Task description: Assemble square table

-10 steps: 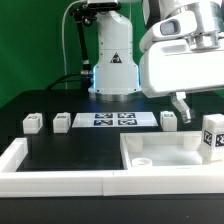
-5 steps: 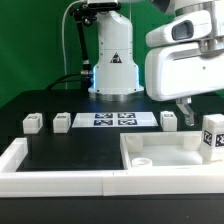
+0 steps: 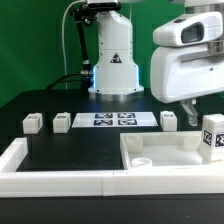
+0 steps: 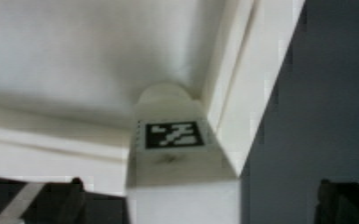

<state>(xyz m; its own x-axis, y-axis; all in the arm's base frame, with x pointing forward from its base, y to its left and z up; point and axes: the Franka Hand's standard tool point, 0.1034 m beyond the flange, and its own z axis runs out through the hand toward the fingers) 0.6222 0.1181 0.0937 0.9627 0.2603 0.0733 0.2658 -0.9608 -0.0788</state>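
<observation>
**Hidden and unclear**

The exterior view's top and right edges cut off the arm (image 3: 190,60), and its housing hides most of the end effector (image 3: 186,108), so its opening is unclear. The wrist view is blurred; a tagged leg (image 4: 167,140) runs out of frame.

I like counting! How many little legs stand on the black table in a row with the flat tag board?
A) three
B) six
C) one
A: one leg and a second leg stand at the exterior view's left of the marker board, and a third leg stands at its right.
</observation>
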